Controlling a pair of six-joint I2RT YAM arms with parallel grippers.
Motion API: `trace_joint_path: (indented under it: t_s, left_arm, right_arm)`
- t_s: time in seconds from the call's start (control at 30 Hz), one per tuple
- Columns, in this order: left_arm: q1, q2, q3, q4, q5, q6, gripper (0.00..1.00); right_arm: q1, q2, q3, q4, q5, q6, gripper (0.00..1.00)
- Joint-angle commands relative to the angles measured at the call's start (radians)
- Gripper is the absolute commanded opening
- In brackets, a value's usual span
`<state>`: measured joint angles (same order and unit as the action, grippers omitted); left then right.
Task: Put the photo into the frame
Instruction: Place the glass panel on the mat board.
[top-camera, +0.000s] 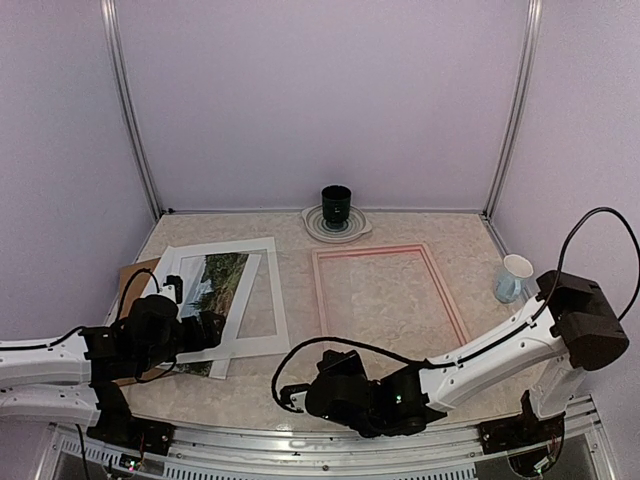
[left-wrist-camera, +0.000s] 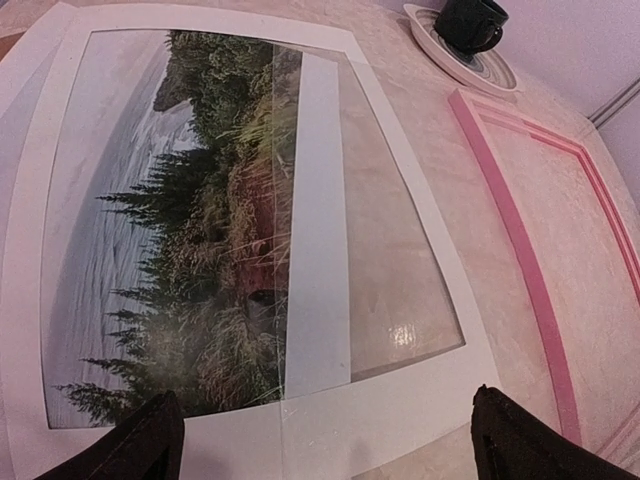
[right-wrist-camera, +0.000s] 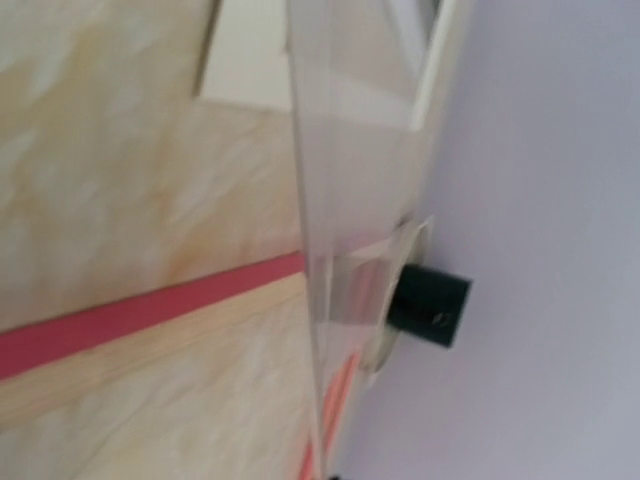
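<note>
I am hovering my wide-open left gripper (left-wrist-camera: 330, 445) over the photo (left-wrist-camera: 170, 250), probably flimsy, best pinched by its near margin; my right gripper (top-camera: 288, 396) is closed.

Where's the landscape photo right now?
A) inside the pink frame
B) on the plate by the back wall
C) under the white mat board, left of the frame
C: the photo shows through the cut-out of the white mat board, and nothing lies inside the frame beside it.

No text, label, brand or number can be read in any view. The photo (left-wrist-camera: 190, 250) shows trees, grass and water, with no legible lettering.
</note>
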<state>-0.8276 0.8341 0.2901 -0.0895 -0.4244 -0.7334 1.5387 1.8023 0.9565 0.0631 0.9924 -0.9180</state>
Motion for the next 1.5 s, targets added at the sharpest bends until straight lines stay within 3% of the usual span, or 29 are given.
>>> trace_joint_path:
  t_s: [0.0, 0.13, 0.3, 0.4, 0.5, 0.83, 1.0, 1.13, 1.3, 1.47]
  left_arm:
    - [-0.005, 0.004, -0.011, 0.035, 0.012, 0.006, 0.99]
    - [-0.005, 0.013, -0.009, 0.037, 0.017, 0.011, 0.99]
    - [-0.005, 0.019, -0.009, 0.045, 0.023, 0.009, 0.99]
    - [-0.005, 0.022, -0.004, 0.045, 0.024, 0.008, 0.99]
    - [-0.005, 0.021, -0.002, 0.044, 0.025, 0.008, 0.99]
    - [-0.005, 0.04, 0.021, 0.046, 0.025, 0.017, 0.99]
    - [-0.005, 0.055, 0.021, 0.06, 0.03, 0.014, 0.99]
    - [-0.005, 0.058, 0.023, 0.062, 0.026, 0.018, 0.99]
    - [-0.005, 0.054, 0.026, 0.062, 0.023, 0.023, 0.99]
    - [-0.005, 0.054, 0.022, 0.065, 0.031, 0.018, 0.99]
  right_arm:
    - [0.005, -0.034, -0.03, -0.142, -0.003, 0.199, 0.0]
    - [0.002, -0.049, -0.064, -0.171, -0.023, 0.269, 0.0]
    - [0.0, -0.08, -0.084, -0.209, -0.057, 0.347, 0.11]
    - [-0.003, -0.09, -0.099, -0.243, -0.07, 0.393, 0.39]
    - [-0.004, -0.109, -0.112, -0.288, -0.085, 0.444, 0.57]
    - [-0.008, -0.242, -0.092, -0.421, -0.238, 0.59, 0.91]
    - [-0.041, -0.369, -0.077, -0.428, -0.337, 0.658, 0.98]
    - [-0.15, -0.477, -0.035, -0.414, -0.383, 0.757, 0.99]
    - [-0.437, -0.554, 0.04, -0.438, -0.553, 0.953, 0.99]
    - [-0.694, -0.525, 0.102, -0.477, -0.661, 1.11, 0.99]
